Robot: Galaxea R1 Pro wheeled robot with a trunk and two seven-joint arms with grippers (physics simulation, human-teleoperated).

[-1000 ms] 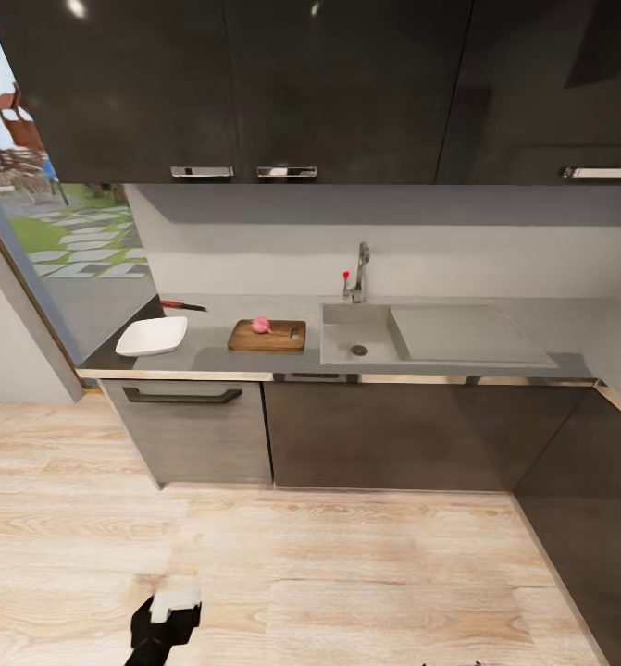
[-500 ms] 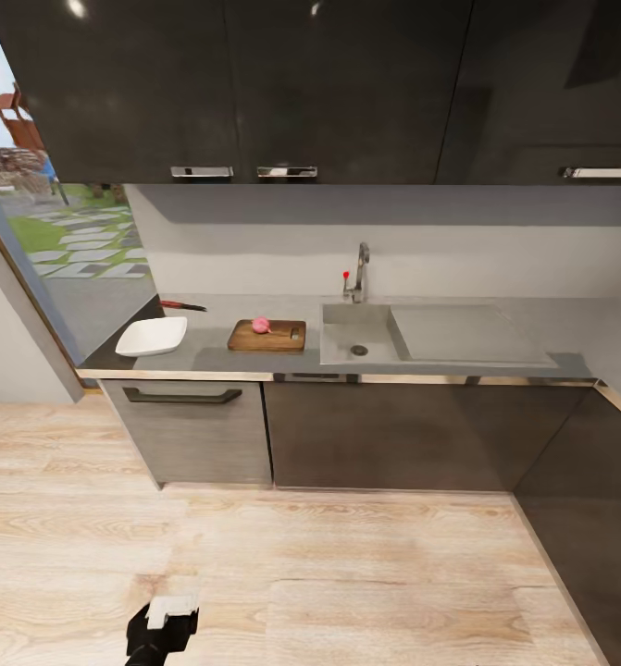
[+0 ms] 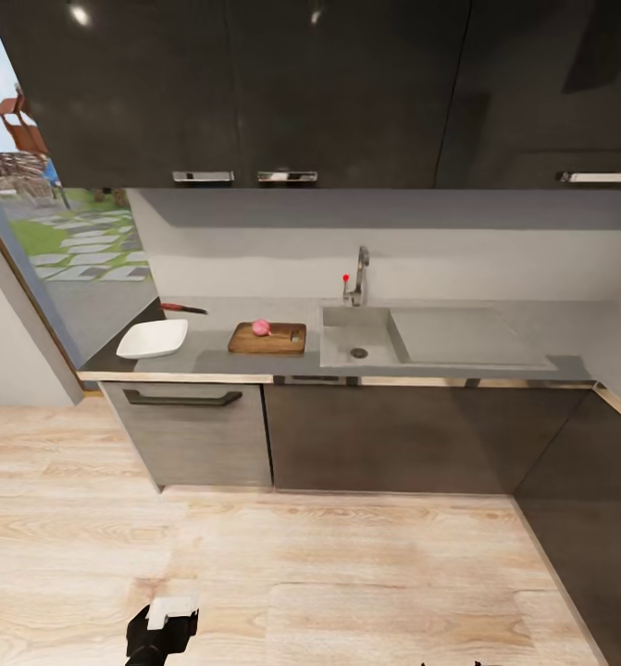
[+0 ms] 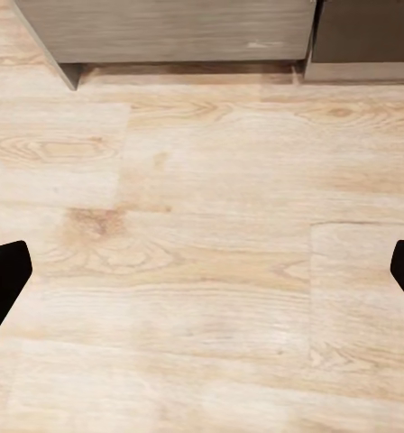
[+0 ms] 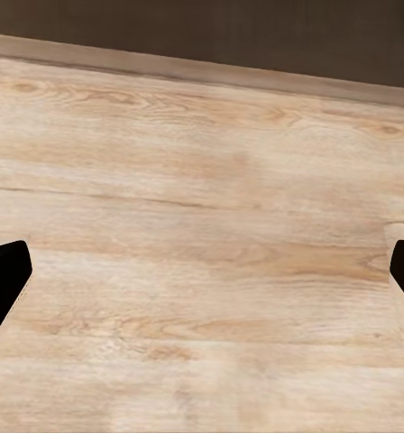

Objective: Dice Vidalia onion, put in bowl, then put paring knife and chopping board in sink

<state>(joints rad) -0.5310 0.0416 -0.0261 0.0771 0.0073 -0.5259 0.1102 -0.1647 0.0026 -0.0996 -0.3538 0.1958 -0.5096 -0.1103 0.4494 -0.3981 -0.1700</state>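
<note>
The pink Vidalia onion sits on the brown chopping board, which lies on the grey countertop just left of the sink. The basin holds nothing but its drain hole. A white bowl stands at the counter's left end, and the red-handled paring knife lies behind it near the wall. My left gripper hangs low over the wooden floor, far from the counter, its black fingertips spread wide and open. My right gripper is also open above the floor.
Dark wall cabinets hang above the counter. Base cabinet fronts and a drawer with a long handle stand below it. A side cabinet run closes the right. Light wooden floor lies between me and the counter.
The left arm has dropped lower in the head view. The whole picture has shifted down a few pixels, so the camera has moved a little. The counter's things lie where they were.
</note>
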